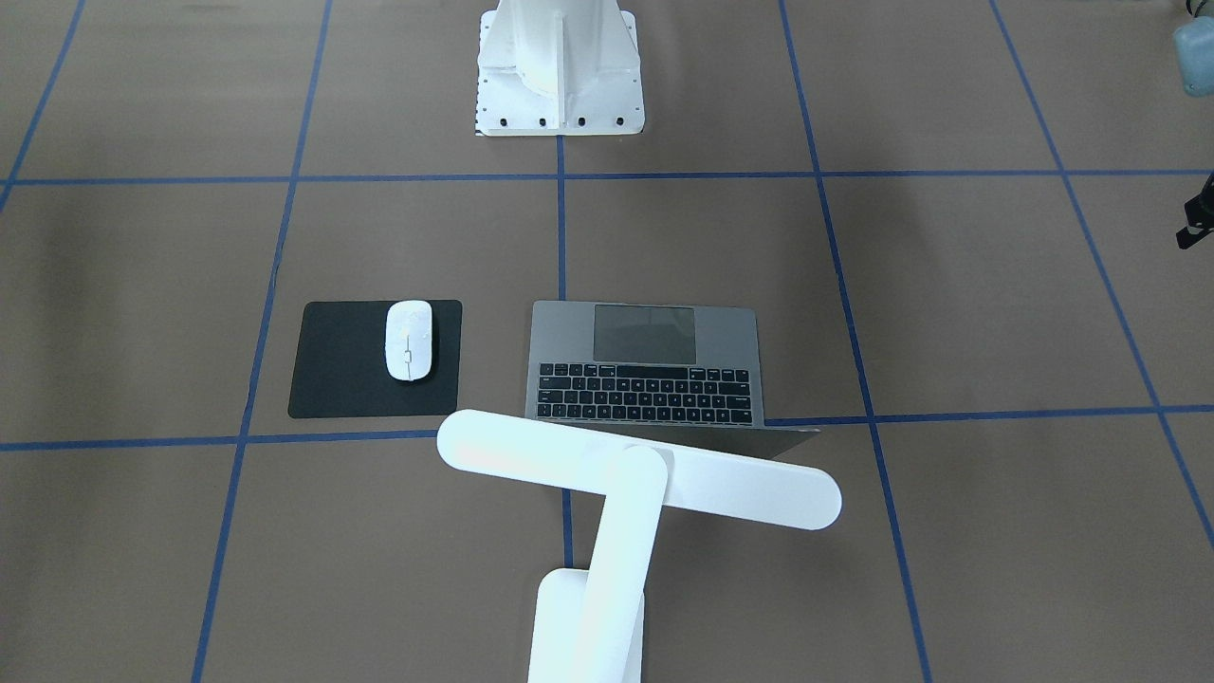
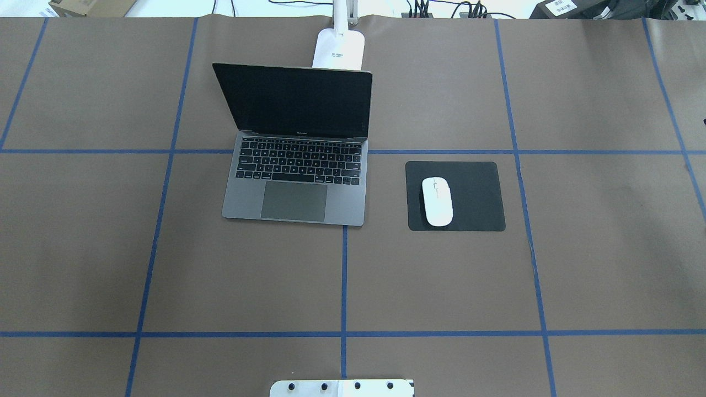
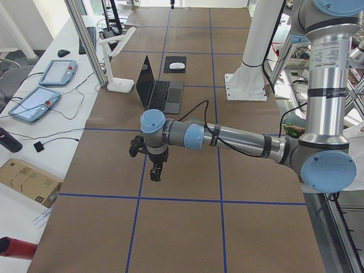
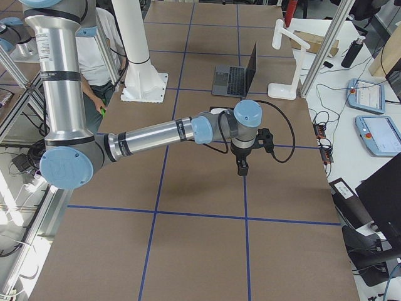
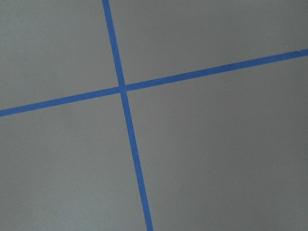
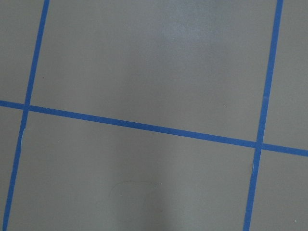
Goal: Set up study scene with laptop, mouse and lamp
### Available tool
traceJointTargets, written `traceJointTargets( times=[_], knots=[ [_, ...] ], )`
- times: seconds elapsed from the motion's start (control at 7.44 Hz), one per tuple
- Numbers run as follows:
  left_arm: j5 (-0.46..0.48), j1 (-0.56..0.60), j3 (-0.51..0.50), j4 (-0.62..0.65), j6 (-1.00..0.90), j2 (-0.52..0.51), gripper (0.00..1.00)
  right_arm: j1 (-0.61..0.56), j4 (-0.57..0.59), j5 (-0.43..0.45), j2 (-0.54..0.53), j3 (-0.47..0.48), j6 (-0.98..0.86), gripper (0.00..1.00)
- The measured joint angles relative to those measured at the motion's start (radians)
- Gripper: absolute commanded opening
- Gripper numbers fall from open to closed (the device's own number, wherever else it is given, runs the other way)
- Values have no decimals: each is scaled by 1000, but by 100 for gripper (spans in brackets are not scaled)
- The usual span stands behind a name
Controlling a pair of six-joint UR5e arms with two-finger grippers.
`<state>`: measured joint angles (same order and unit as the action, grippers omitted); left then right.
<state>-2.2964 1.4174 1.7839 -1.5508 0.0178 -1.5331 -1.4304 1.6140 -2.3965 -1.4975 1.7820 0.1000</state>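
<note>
3 items look placed: laptop (image 2: 295,165) open, screen up, mid-table. Lamp (image 1: 621,531) stands close behind its lid. Mouse (image 2: 437,201) sits on the black mouse mat (image 2: 474,182) on the robot's right, apart from the laptop. My read: setup ~done, so best move is to keep the arms wide and not sweep the lamp head. Left gripper (image 3: 154,176) and right gripper (image 4: 242,169) hang over bare brown paper (image 2: 441,286), no item seen in either. How far open: can't tell from the side views. No containers; the mat carries only the mouse.

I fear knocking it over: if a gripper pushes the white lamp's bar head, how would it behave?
The lamp would probably tip rather than slide: its long bar head sits high on a slanted arm over a small base. The bar juts out straight unsupported, so it seems stiff.
</note>
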Motion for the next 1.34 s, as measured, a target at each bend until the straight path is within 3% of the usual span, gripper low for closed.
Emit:
traceJointTargets(
  times=[1.34],
  knots=[
    [1,-2,-8,-26,0,-2,99,32,0,-10,-25,35,2,99]
  ],
)
